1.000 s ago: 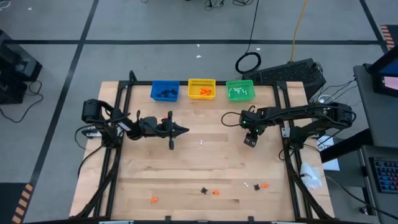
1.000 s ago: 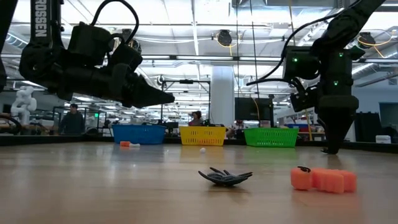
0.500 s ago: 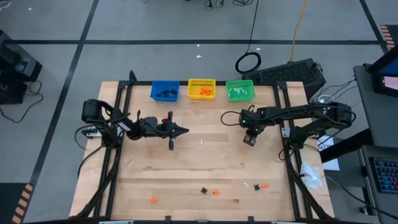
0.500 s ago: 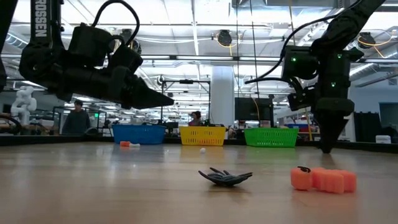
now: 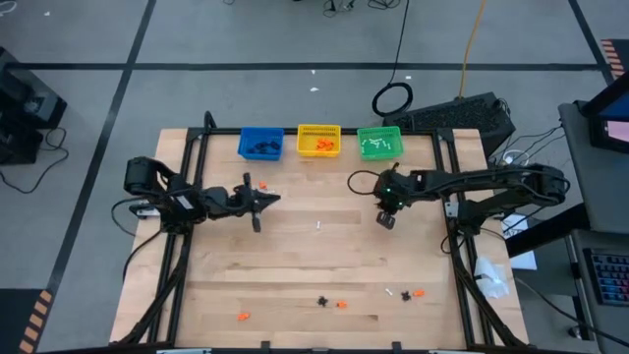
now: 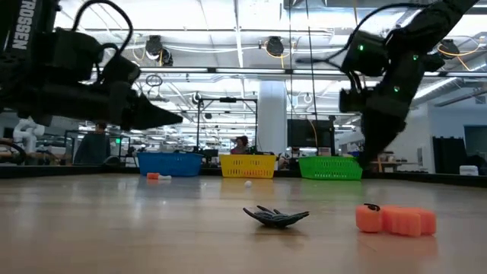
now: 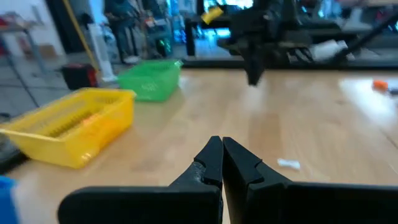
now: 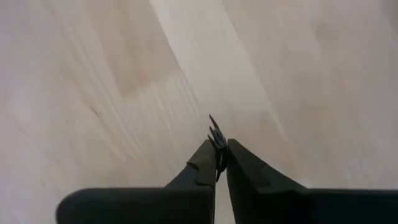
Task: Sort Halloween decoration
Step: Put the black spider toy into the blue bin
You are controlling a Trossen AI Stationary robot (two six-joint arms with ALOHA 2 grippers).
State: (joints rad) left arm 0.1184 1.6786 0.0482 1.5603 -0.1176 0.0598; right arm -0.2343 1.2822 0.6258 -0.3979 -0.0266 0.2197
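Note:
Small Halloween decoration pieces lie near the table's front edge: an orange one (image 5: 243, 316), a black spidery one (image 5: 321, 301) (image 6: 275, 216), and further orange (image 5: 418, 293) (image 6: 396, 219) and white ones. A white piece (image 5: 319, 226) lies mid-table. My right gripper (image 5: 386, 220) (image 8: 216, 149) hangs above the table's right half, shut on a tiny black piece. My left gripper (image 5: 278, 199) (image 7: 221, 146) hovers over the left half, shut, holding nothing. My right gripper pinches a tiny black spidery piece between its two fingertips; thin dark points of it (image 8: 213, 129) stick out past the tips. The fingers come from above, slanting down. The piece is lifted clear of the table.
Three bins stand in a row at the far edge: blue (image 5: 260, 145) with black pieces, yellow (image 5: 318, 141) with orange ones, green (image 5: 379, 144) with white ones. Bare wood lies between the two grippers and toward the front. Black frame rails run along both table sides.
My right gripper has risen from the table top and tipped, moving slightly toward the table's left. My left gripper has drawn back toward the table's left edge, still shut.

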